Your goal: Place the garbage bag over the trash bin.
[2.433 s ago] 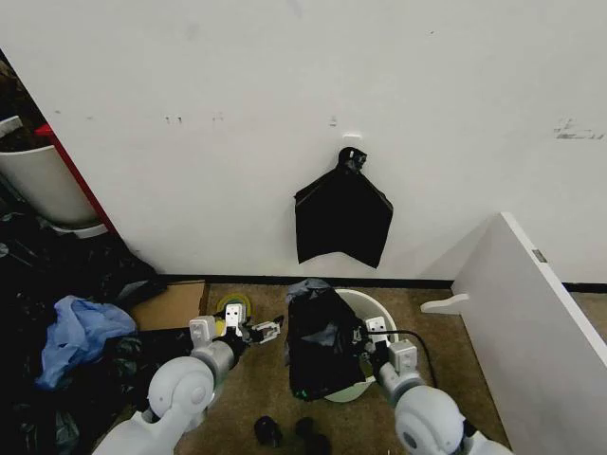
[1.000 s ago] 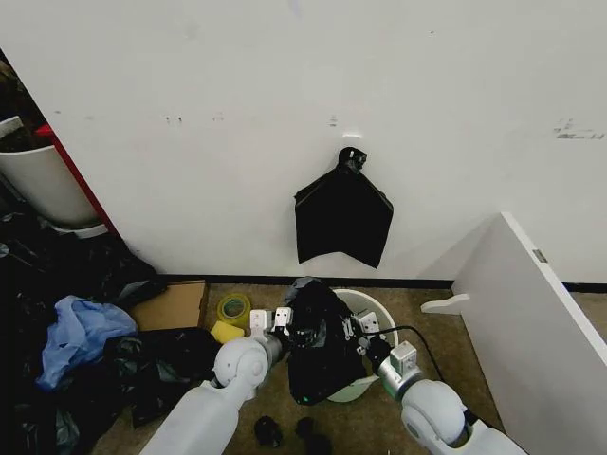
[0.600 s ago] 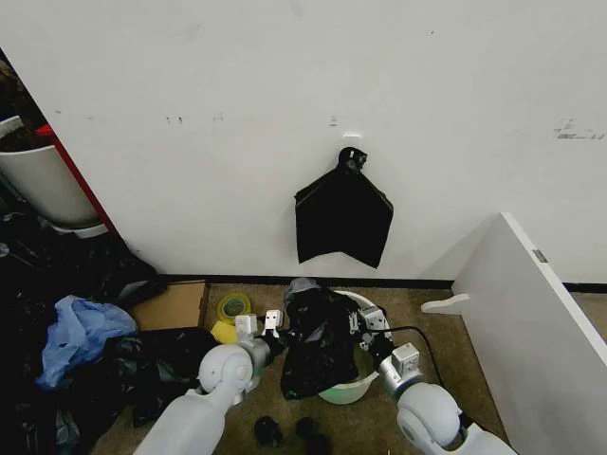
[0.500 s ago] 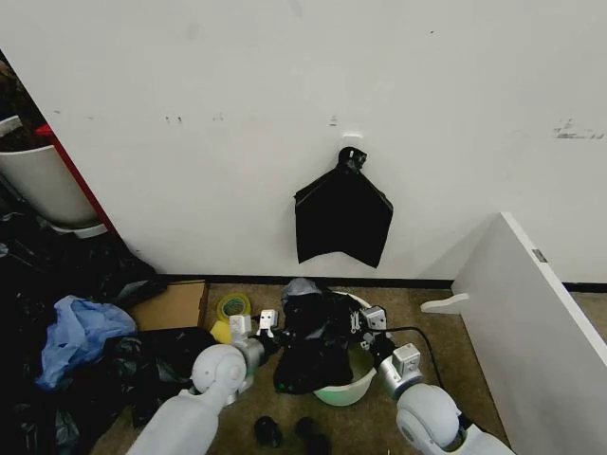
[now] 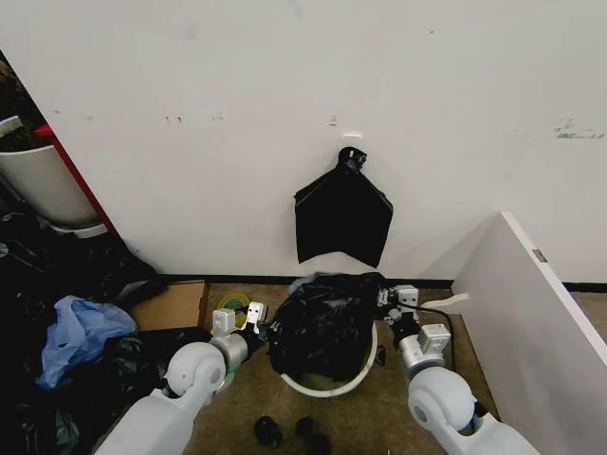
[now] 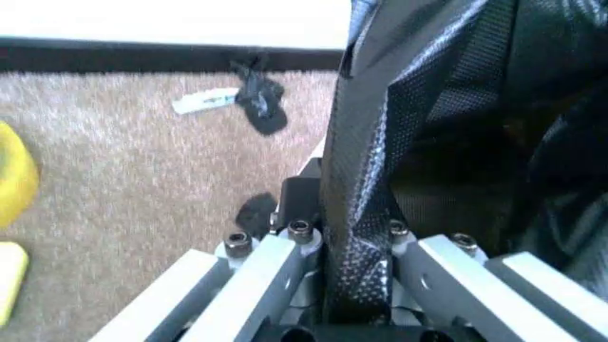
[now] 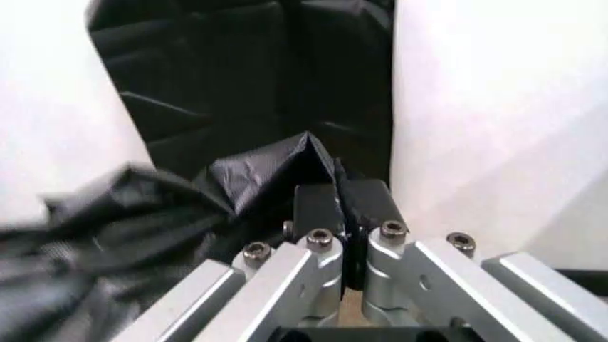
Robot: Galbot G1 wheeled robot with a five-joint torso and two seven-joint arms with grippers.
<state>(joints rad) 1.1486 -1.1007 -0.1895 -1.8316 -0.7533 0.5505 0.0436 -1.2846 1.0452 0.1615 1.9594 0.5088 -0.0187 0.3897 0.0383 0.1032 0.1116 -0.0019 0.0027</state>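
While the garbage bag lies stretched across the top of the trash bin on the carpet below the wall, the left gripper pinches its edge at the bin's left side and the right gripper pinches a fold of it at the right side, fingers pressed together

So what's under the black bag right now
The bin: just its white lower rim and a bit of the inside show below the bag. The rest is covered. The left gripper and right gripper pinch the bag's edges on either side.
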